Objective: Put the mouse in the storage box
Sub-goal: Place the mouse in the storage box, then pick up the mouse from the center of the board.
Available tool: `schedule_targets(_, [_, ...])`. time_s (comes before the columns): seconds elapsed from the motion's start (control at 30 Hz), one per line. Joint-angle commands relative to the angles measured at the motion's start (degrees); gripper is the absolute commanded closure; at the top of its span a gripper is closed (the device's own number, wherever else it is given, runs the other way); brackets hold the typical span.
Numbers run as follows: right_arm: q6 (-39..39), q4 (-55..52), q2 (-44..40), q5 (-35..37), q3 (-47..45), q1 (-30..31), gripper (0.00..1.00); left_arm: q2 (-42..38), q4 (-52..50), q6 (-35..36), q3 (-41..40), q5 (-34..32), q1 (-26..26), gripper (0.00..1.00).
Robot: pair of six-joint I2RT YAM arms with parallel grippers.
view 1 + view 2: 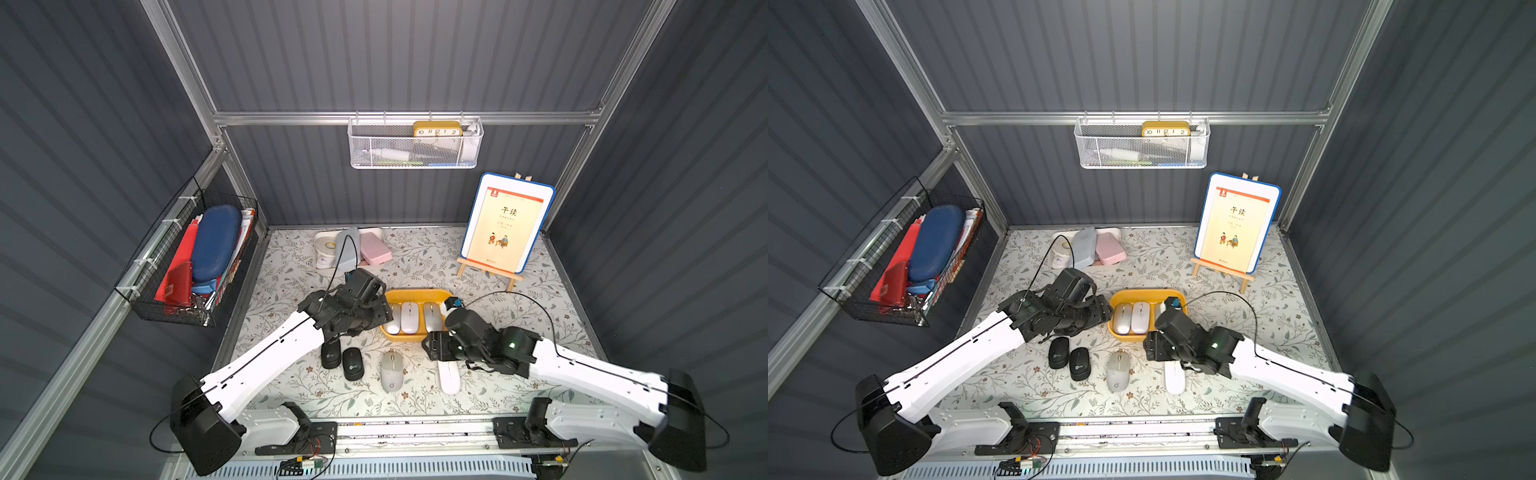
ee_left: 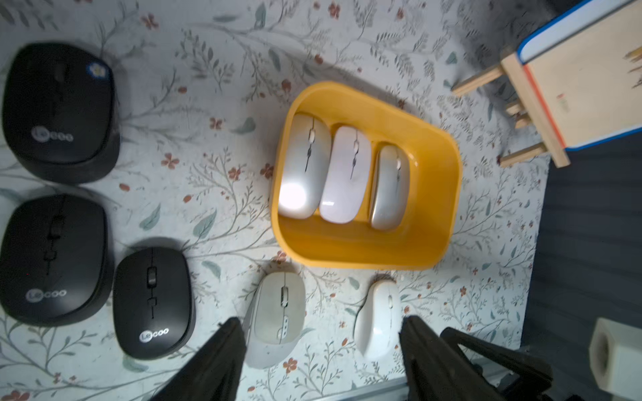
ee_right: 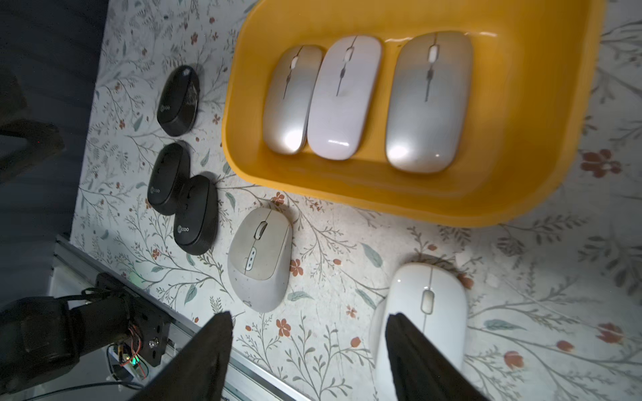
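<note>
Right jaws parted, empty, hanging off-centre above the white mouse [image 3: 427,295], which lies on the bench [image 3: 330,243] near the storage box [image 3: 382,205]. Left jaws parted too, empty. I'd centre across the mouse's flanks, descend — then close low.
</note>
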Motion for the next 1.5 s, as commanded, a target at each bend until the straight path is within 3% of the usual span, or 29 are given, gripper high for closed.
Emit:
schedule_targets(0.0, [2.94, -1.78, 6.22, 3.95, 2.46, 3.29, 0.26, -2.91, -0.51, -2.97, -4.60, 1.66, -0.10, 0.26])
schedule_targets(0.2, [4.91, -5.31, 11.29, 6.95, 6.65, 6.84, 0.24, -8.74, -1.01, -5.10, -5.82, 0.58, -0.11, 0.25])
schedule_targets(0.4, [11.36, -16.57, 0.70, 16.66, -0.33, 6.47, 0.18, -7.78, -0.81, -2.93, -5.76, 1.19, -0.12, 0.25])
schedule_targets(0.47, [10.90, -14.40, -4.67, 15.04, -4.54, 6.35, 0.14, -7.14, -0.57, -2.16, -5.64, 4.12, -0.10, 0.24])
schedule_targets(0.63, [13.40, -14.36, -8.67, 12.71, -10.47, 3.67, 0.12, -3.83, 14.82, 1.56, -7.60, 12.59, -0.15, 0.20])
schedule_targets(0.9, [8.83, -8.06, -1.62, 4.50, -11.46, -0.93, 0.12, 5.80, 16.80, 5.13, -1.66, 11.85, -0.12, 0.19])
schedule_targets(1.1, [8.81, -5.64, 3.36, -1.93, -11.63, -1.17, 0.14, 7.05, 16.34, 6.22, 0.49, 10.48, -0.05, 0.18])
schedule_targets(1.27, [9.81, -5.00, 7.24, -1.87, -11.79, -1.18, 0.17, 6.62, 15.16, 7.14, 1.50, 9.72, 0.20, 0.17])
schedule_targets(1.47, [10.62, -5.45, 9.60, -1.12, -10.91, -1.17, 0.30, 6.50, 15.65, 7.52, 1.67, 9.81, 0.29, 0.16])
